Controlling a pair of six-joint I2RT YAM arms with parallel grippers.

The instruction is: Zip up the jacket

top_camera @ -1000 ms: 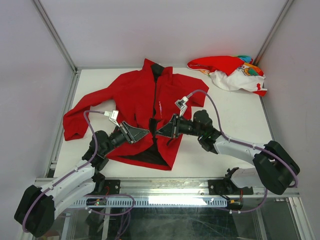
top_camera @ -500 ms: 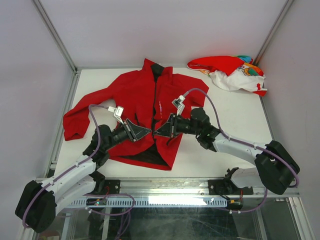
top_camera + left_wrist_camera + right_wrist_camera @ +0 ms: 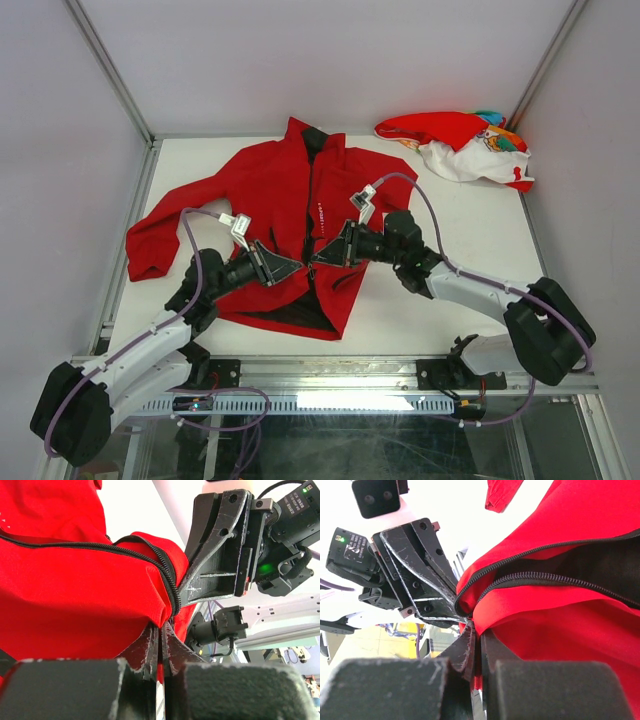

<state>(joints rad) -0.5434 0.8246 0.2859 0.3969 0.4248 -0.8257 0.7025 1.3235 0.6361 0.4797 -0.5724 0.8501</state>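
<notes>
Red jacket [image 3: 285,190] flat on white table [image 3: 480,230], lower front gaping, left gripper [image 3: 161,635] and right gripper [image 3: 476,636] each pinched closed on fabric beside the zipper [image 3: 150,562], tips nearly meeting, slider impossible to make out

1. The jacket [image 3: 265,185] was plain red, and its lining [image 3: 295,315] was black.
2. Its zipper teeth [image 3: 150,560] were black, and the small chest lettering [image 3: 322,213] was white.
3. The crumpled garment [image 3: 455,150] was red and white, with a multicoloured print.
4. The table [image 3: 470,230] was white.
5. The left gripper [image 3: 297,266] and right gripper [image 3: 316,259] were black with pale scuffs. The cables [image 3: 405,187] were purple.
</notes>
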